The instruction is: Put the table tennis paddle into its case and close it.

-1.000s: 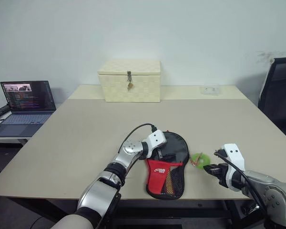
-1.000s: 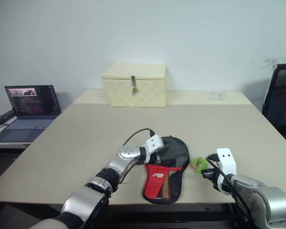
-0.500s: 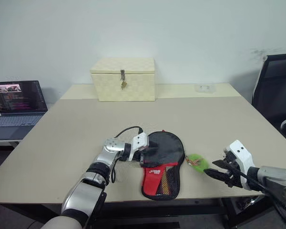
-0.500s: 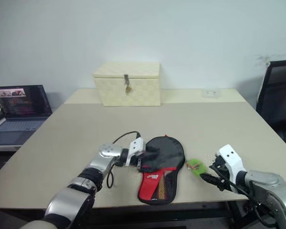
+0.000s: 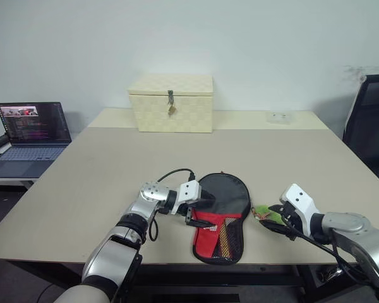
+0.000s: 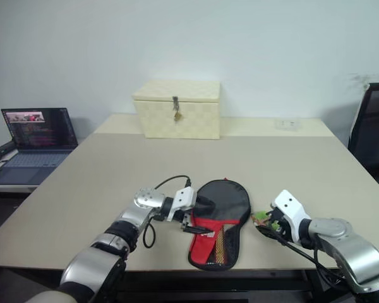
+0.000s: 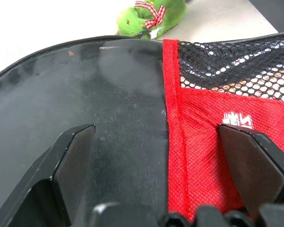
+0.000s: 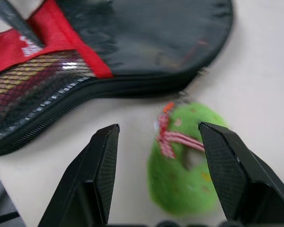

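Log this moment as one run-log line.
left gripper: open over case | right gripper: open around green zipper tag | case: flat on table

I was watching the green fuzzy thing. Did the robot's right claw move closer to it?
Yes. The right gripper has closed in on the green zipper tag beside the case, fingers open around it.

A beige table (image 5: 114, 170) against a white wall (image 5: 240, 44), seemingly an office chair (image 5: 369, 120) beside it.

The case (image 5: 222, 214) is laid flat near the front edge of the table (image 5: 101, 177), with the green zipper tag (image 5: 264, 213) just to its right. A woven box (image 5: 171, 102) is set at the far edge, and a laptop (image 5: 26, 139) is placed well to the left.
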Controlling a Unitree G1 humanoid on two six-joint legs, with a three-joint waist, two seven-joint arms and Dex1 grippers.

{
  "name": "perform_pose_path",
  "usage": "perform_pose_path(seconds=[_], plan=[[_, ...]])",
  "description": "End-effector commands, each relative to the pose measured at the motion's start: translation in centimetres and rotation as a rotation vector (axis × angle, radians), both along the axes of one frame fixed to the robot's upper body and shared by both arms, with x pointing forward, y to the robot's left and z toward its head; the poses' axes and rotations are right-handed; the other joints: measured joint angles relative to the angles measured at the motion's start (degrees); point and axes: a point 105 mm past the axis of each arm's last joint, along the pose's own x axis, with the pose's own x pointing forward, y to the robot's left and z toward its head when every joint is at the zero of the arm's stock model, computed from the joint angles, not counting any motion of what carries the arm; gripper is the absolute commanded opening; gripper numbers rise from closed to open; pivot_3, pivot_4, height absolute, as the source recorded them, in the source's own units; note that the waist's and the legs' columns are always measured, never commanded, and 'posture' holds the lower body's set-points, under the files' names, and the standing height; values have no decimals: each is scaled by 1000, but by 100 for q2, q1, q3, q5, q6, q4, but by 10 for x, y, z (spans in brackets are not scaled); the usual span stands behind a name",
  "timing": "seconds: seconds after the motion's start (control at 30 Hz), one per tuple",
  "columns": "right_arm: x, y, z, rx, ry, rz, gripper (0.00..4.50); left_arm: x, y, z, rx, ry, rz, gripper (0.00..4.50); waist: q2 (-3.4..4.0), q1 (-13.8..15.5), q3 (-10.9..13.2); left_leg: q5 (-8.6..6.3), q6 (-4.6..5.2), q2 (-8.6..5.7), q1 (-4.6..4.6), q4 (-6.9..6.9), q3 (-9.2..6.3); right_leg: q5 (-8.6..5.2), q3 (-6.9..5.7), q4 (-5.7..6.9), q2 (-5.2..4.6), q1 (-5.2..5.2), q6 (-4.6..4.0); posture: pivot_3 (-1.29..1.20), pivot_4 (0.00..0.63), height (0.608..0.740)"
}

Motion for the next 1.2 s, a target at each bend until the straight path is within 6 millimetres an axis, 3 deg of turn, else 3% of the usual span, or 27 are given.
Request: perform_pose_path(seconds=[0.03,0.2,0.27,0.53,0.93,1.2], plan=[[4,2,-3,-28,-15,27,2925,-7,-9,-12,52,21,-51,4500,-1,2,0,0,0,-2,0,1,2,0,1,0,-2,0,1,0,150,740],[4,-2,-20,-70,34,21,2925,-8,-12,-12,62,24,-70,4500,0,3,0,0,0,-4,-3,1,1,1,1,-2,-4,-1,3,0,150,740],[2,-2,-24,-82,53,29,2564,-9,-12,-13,73,36,-80,4500,-1,3,0,0,0,-4,-3,1,2,1,1,-1,-4,-1,3,0,150,740],[-7,-1,-20,-93,63,81,28,-12,-8,-26,98,135,-54,4500,0,3,-1,-1,2,-4,-3,1,0,1,0,-2,-4,-1,3,0,150,740],[-25,8,-1,-137,41,225,28,-16,-16,-41,133,177,-40,4500,0,105,-4,-1,2,-10,19,6,-5,-1,-7,-8,-12,32,9,0,150,740],[-37,10,-1,-113,84,282,28,-15,-19,-42,120,205,-18,4500,1,147,-5,-2,2,-12,18,5,-8,0,-10,-16,-15,37,10,0,150,740]])
